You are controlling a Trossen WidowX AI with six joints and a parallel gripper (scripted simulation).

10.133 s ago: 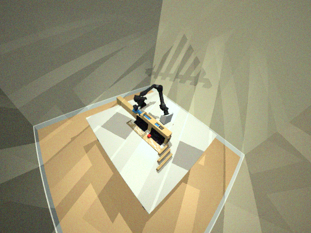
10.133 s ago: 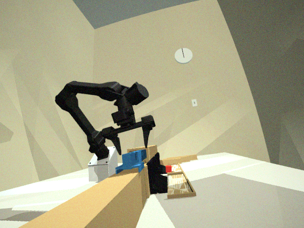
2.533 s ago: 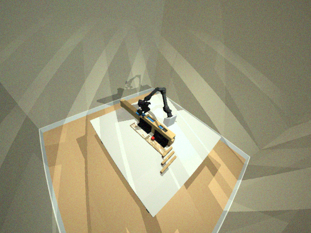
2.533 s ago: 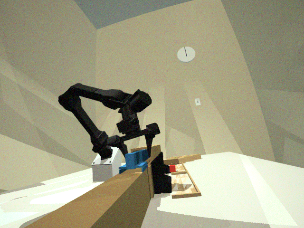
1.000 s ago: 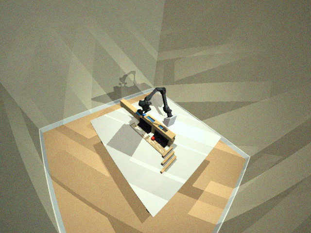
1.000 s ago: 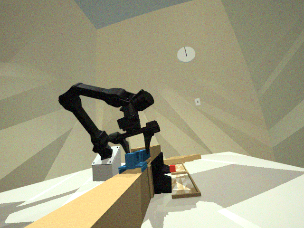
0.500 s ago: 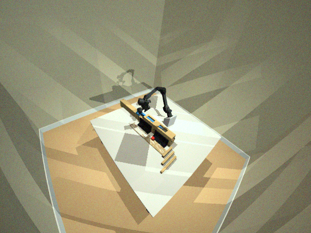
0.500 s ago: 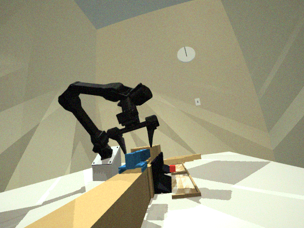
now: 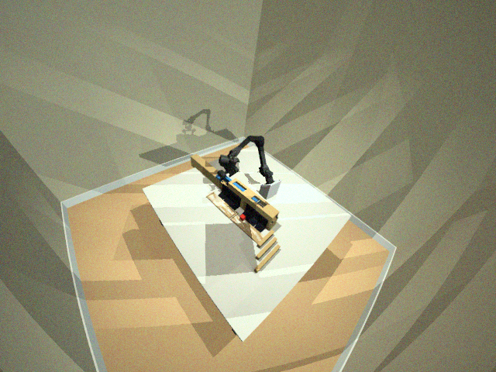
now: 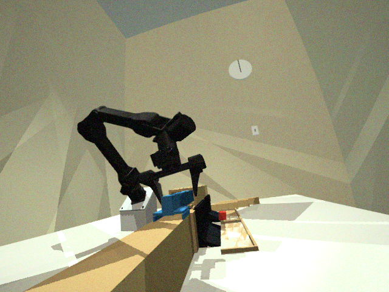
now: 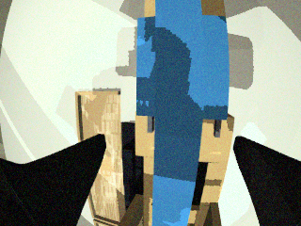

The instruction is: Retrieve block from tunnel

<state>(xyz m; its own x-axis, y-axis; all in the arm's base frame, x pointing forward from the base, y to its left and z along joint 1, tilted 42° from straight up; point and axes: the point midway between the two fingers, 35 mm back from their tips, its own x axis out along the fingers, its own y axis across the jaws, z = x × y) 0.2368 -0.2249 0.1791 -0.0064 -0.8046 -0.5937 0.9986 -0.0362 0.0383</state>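
Above the blue piece (image 9: 239, 185) (image 10: 176, 202) (image 11: 176, 94) on the wooden tunnel (image 9: 262, 204) (image 10: 169, 238) (image 11: 215, 155), we see our arm (image 9: 253, 140) (image 10: 125, 120) arched, its wrist bent downward. Our pincer (image 10: 178, 198) (image 11: 171, 142) is spread wide, gripping nothing. We can make out the small block for certain on the counter (image 9: 240, 304) (image 10: 301, 260) (image 11: 42, 61).

Bright patches and hard-edged shadows stripe the tabletop (image 9: 280, 288) (image 10: 313, 264) (image 11: 38, 56) around my hand (image 9: 228, 176) (image 10: 179, 199) (image 11: 170, 137); fine grain speckles everything, and pale areas beneath me nearly wash out.
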